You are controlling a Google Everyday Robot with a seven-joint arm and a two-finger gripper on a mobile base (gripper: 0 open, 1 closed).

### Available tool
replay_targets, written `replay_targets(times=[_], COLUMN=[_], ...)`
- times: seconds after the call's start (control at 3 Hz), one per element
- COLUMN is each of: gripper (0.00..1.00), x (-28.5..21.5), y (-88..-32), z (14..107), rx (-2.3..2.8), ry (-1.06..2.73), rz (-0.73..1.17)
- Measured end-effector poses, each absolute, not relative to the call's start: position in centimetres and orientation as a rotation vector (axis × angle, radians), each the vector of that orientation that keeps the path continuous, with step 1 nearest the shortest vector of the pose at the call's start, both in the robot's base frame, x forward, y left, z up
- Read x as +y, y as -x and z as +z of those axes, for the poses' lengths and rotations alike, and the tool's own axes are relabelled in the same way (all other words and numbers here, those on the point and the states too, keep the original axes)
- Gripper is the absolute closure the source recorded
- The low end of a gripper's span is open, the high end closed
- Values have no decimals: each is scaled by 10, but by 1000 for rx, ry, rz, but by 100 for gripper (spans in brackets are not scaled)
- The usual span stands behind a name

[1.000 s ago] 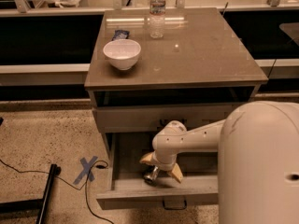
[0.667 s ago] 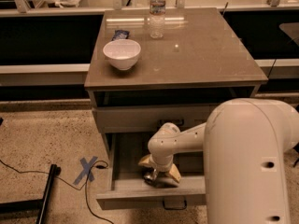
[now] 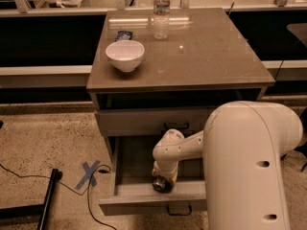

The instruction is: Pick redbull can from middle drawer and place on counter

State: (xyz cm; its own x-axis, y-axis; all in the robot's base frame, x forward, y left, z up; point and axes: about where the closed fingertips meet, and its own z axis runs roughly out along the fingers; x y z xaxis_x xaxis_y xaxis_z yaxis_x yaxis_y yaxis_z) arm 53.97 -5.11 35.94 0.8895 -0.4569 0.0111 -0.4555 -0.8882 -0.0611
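The middle drawer (image 3: 139,201) is pulled open below the handled drawer front (image 3: 139,122). My gripper (image 3: 163,178) reaches down into it near the front wall. The gripper is closing around the redbull can (image 3: 162,185), of which only a shiny round end shows below the wrist. The can sits low in the drawer, at or just above its floor. The counter (image 3: 206,51) is the glossy grey-brown top of the cabinet. My large white arm (image 3: 249,166) covers the drawer's right part.
On the counter stand a white bowl (image 3: 124,55), a clear water bottle (image 3: 161,13) and a small blue packet (image 3: 123,34). On the floor at the left lie a blue tape cross (image 3: 88,173), a black stand leg (image 3: 48,198) and a cable.
The fingers, spread wide beside the can before, have drawn in around it. The white arm body has swung left over the drawer's right side.
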Motion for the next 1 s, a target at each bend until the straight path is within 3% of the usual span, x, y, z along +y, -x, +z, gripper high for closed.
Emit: replay_targets(times=[0.67, 1.0], gripper=[90, 100], x=[-49, -36], y=[-539, -535], z=[382, 421], rx=[736, 721], ry=[2834, 2628], rz=[-51, -77])
